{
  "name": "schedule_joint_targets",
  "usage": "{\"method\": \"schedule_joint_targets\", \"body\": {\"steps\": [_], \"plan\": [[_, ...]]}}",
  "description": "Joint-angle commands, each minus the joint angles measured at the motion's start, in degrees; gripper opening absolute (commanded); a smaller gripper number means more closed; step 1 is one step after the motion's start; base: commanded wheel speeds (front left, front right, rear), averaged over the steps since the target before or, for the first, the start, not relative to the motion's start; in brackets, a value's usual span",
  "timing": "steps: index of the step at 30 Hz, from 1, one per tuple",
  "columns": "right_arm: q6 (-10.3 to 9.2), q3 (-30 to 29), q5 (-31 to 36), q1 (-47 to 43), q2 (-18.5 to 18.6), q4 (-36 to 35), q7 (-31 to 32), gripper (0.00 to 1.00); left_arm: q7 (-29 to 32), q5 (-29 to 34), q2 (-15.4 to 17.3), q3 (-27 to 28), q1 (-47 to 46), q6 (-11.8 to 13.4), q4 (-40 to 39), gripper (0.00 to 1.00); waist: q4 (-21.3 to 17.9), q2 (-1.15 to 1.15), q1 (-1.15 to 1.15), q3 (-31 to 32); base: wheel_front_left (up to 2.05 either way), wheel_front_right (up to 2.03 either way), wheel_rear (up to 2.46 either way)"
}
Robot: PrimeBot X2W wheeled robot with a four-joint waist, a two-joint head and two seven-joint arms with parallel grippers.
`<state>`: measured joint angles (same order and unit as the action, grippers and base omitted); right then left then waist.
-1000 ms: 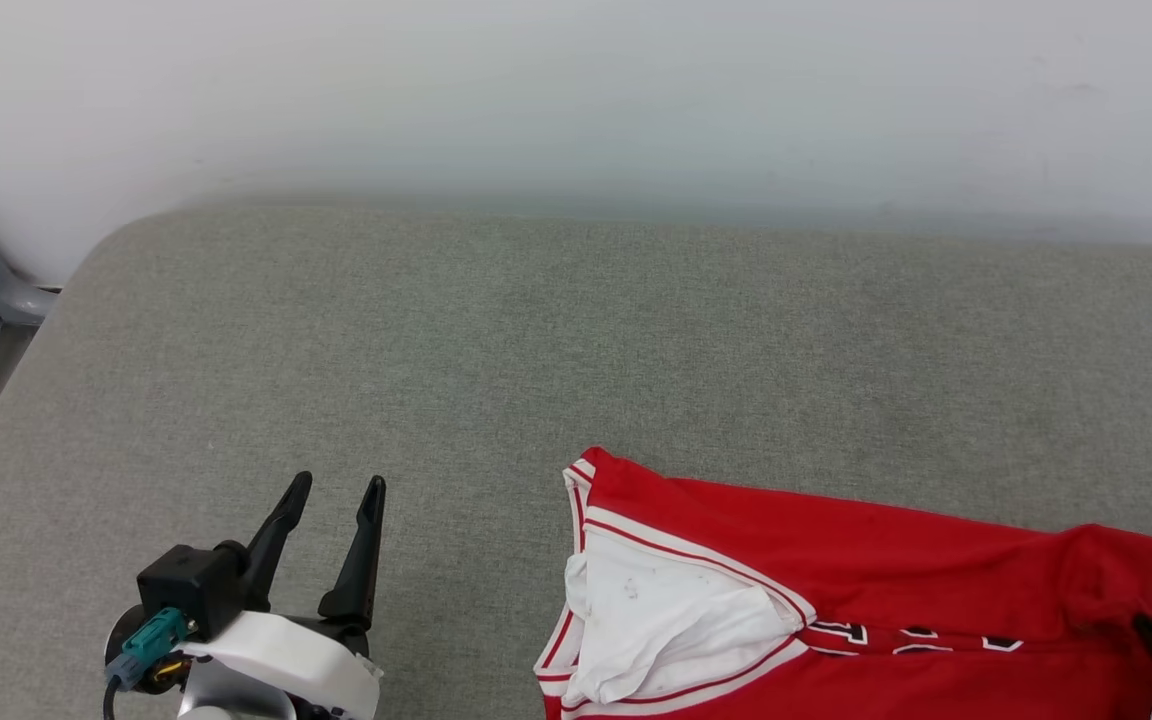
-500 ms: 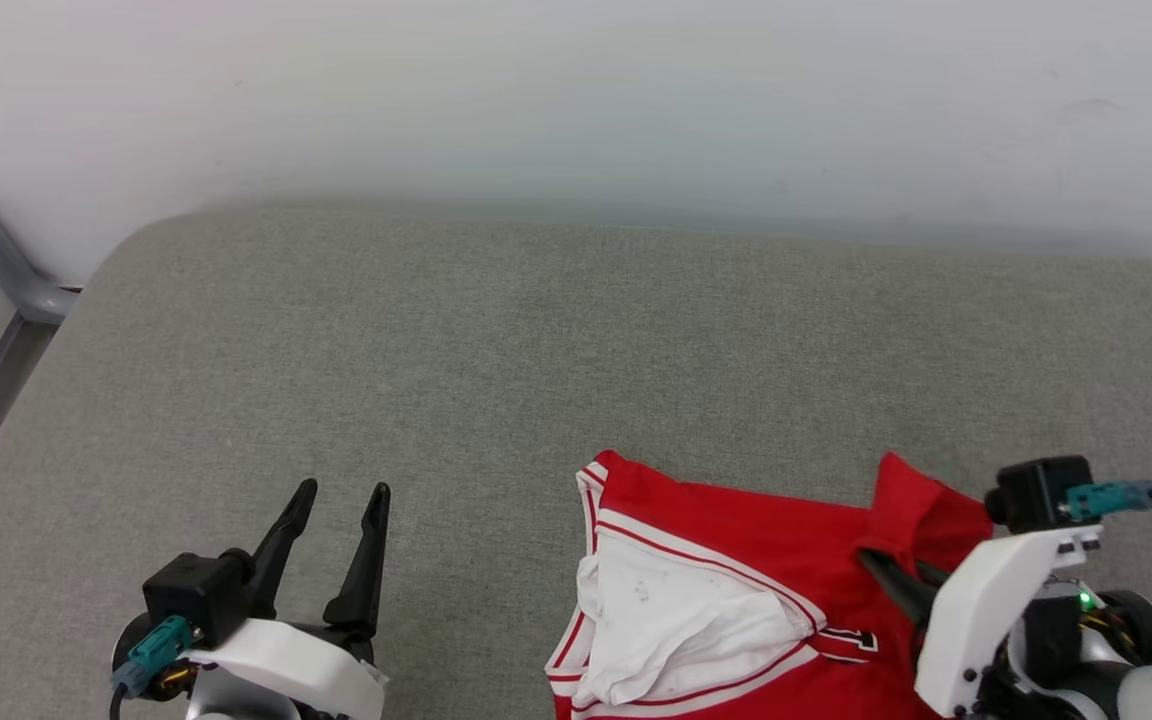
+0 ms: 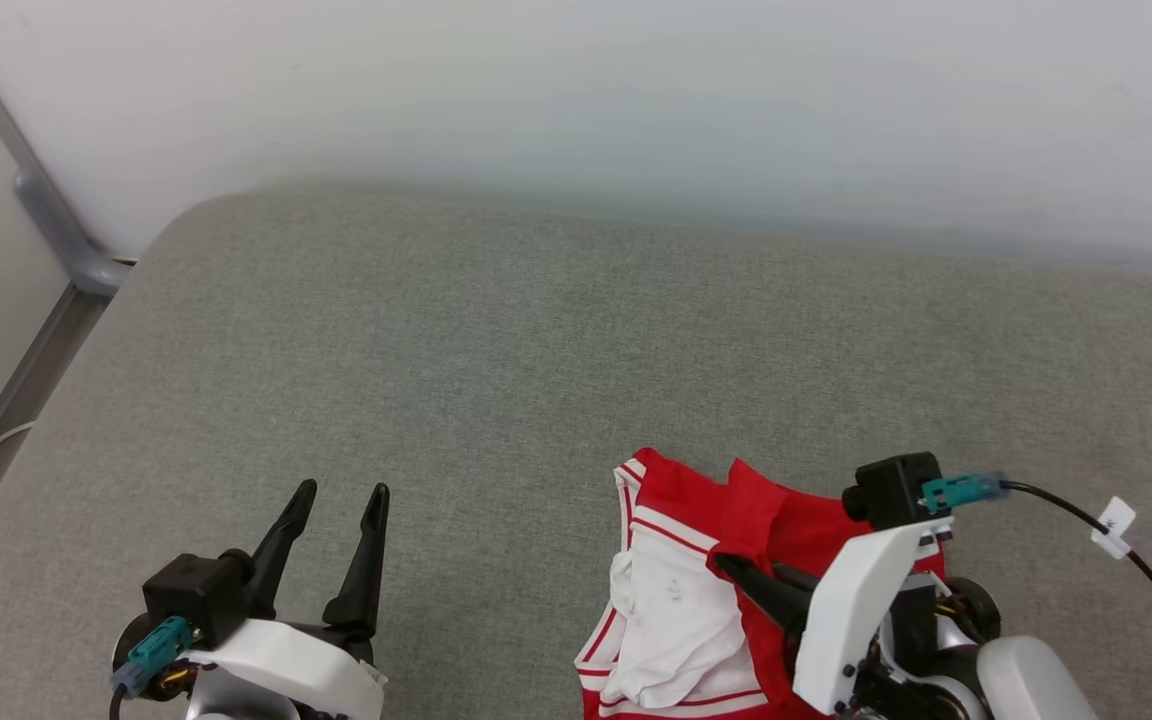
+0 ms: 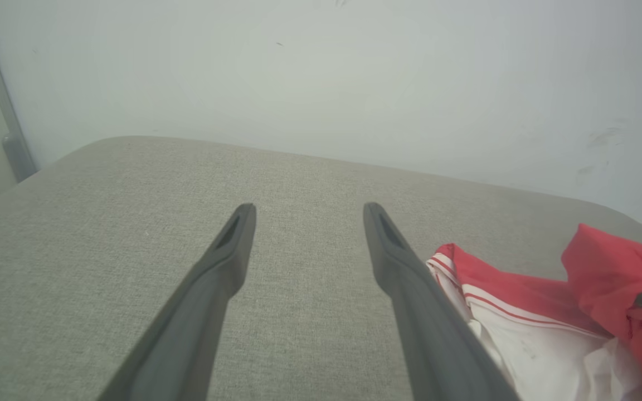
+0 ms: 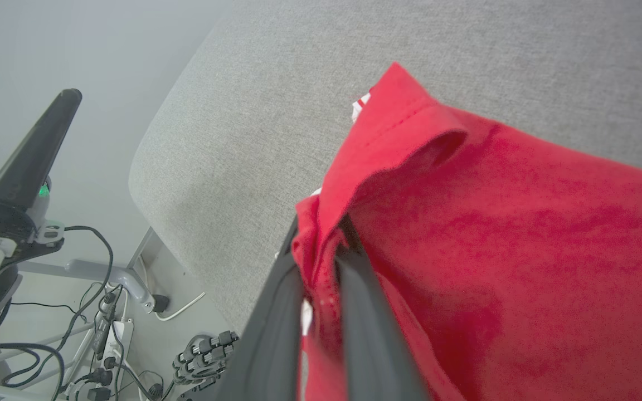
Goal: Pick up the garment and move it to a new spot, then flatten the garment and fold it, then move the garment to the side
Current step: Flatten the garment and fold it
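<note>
right gripper (image 3: 724, 564) pinches the garment (image 3: 674, 612) on the grey surface (image 3: 496, 380).

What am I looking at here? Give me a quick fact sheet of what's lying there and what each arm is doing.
Surface: grey fabric-covered pad against a pale wall
Garment: red jersey with white trim, bunched up at the near edge
Right tool: shut on a raised red fold of the jersey
Left tool: open, empty, apart from the jersey on its left

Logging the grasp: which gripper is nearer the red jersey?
Right. The right gripper is shut on a fold of the red jersey; the left gripper stands open over the grey cushion, apart, to the jersey's left.
</note>
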<state>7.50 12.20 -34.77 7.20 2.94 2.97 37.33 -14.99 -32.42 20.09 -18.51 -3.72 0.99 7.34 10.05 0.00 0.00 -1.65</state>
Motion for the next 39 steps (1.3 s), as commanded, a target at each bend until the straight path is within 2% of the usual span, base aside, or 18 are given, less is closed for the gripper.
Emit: {"method": "schedule_joint_targets", "body": {"steps": [1,7,8,9,10,13,16,22,25,29,34,39], "plan": [[-0.03,0.5,-0.2,1.2,-0.1,1.1,-0.9,0.00,-0.3,0.4,-0.2,-0.1,0.2,-0.2,0.1,1.00,0.4,0.00,0.00,-0.2,0.00,0.00,0.00],[-0.03,3.4,-2.0,4.2,-0.1,9.1,-5.5,0.00,-0.3,0.5,-0.4,-0.4,-0.7,-0.5,0.6,1.00,1.4,0.00,0.00,-0.8,0.00,0.00,0.00],[-0.03,3.8,-2.4,4.8,-0.1,10.6,-6.4,0.05,-0.3,0.6,-0.5,-0.4,-0.8,-0.5,0.6,1.00,1.6,0.00,0.00,-0.9,0.00,0.00,0.00],[-0.03,4.5,-2.8,5.3,-0.1,11.7,-7.3,0.64,-0.3,0.6,-0.6,-0.4,-0.9,-0.5,0.7,1.00,1.7,0.00,0.00,-0.9,0.00,0.00,0.00],[-0.03,5.1,-3.9,5.7,-0.1,13.0,-8.1,1.00,-0.3,0.6,-0.6,-0.4,-0.9,-0.5,0.8,1.00,1.8,0.00,0.00,-0.9,0.00,0.00,0.00],[-0.03,7.7,-6.8,7.0,-0.1,15.7,-10.7,1.00,-0.3,0.8,-0.5,-0.5,-0.9,-0.6,1.0,1.00,1.9,0.00,0.00,-0.7,0.00,0.00,0.00],[-0.03,9.5,-13.5,7.5,-0.1,18.2,-11.6,1.00,-0.3,0.9,-0.2,-0.5,-0.7,-0.6,1.1,1.00,1.8,0.00,0.00,-0.4,0.00,0.00,0.00],[-0.03,9.9,-13.9,12.5,-0.1,22.1,-14.7,1.00,-0.2,0.5,0.3,-0.4,-0.1,-0.2,0.7,1.00,0.8,0.00,0.00,0.3,0.00,0.00,0.00],[-0.03,9.2,-9.0,14.7,-0.1,22.4,-15.2,1.00,-0.2,0.5,0.3,-0.3,0.3,0.0,0.4,1.00,0.0,0.00,0.00,0.6,0.00,0.00,0.00],[-0.03,6.2,4.1,16.4,0.6,21.0,-16.3,1.00,-0.2,0.6,0.3,-0.4,0.4,0.0,-0.2,1.00,-1.1,0.00,0.00,0.8,0.00,0.00,0.00],[-0.04,4.5,17.5,16.5,6.0,16.6,-18.9,1.00,-0.2,0.8,0.0,-0.4,0.7,-0.2,-0.9,1.00,-2.3,0.00,0.00,1.0,0.00,0.00,0.00],[-0.05,1.5,23.8,14.5,11.6,12.5,-22.7,1.00,-0.2,1.3,-0.5,-0.4,0.5,-0.3,-1.5,1.00,-3.3,0.00,0.00,1.0,0.00,0.00,0.00]]}}
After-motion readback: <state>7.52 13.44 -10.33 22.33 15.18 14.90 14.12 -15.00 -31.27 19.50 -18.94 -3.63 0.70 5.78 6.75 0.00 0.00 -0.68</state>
